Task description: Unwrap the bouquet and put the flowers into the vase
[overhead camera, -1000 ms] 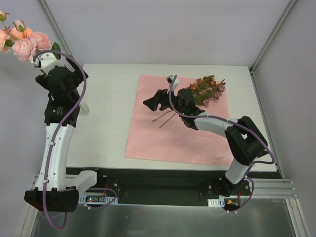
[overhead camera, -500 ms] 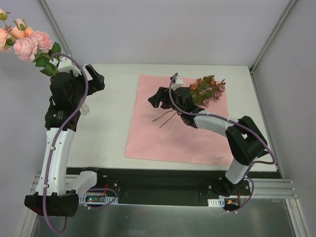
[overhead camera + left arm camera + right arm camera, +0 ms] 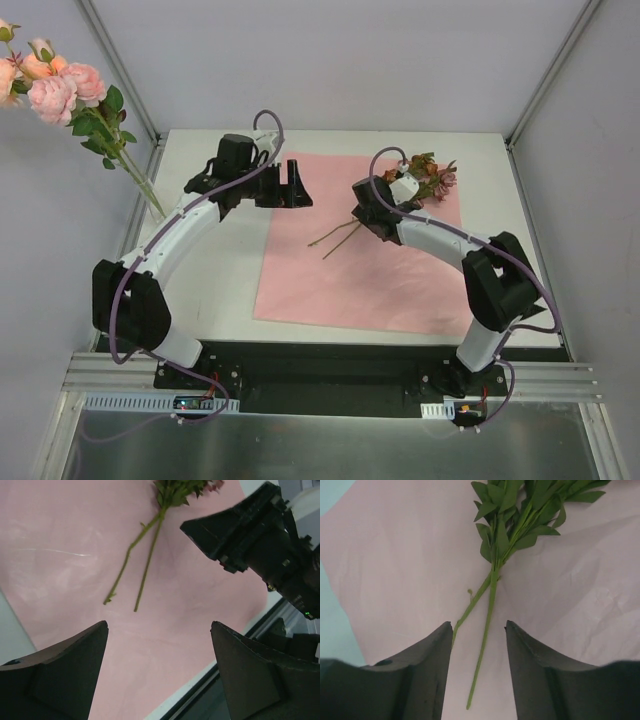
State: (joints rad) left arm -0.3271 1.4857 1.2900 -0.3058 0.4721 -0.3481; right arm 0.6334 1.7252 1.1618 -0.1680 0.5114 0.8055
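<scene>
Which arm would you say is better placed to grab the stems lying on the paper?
Right: the right tool stands open directly over the stems; the left tool hangs farther off.

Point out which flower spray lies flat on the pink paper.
The rust-orange and mauve spray; the peach-pink roses stand off the paper, at far left.

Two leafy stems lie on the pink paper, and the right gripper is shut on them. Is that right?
Not quite: the right gripper is open, its fingers apart either side of the two stems on the pink paper. The right wrist view shows it.
</scene>
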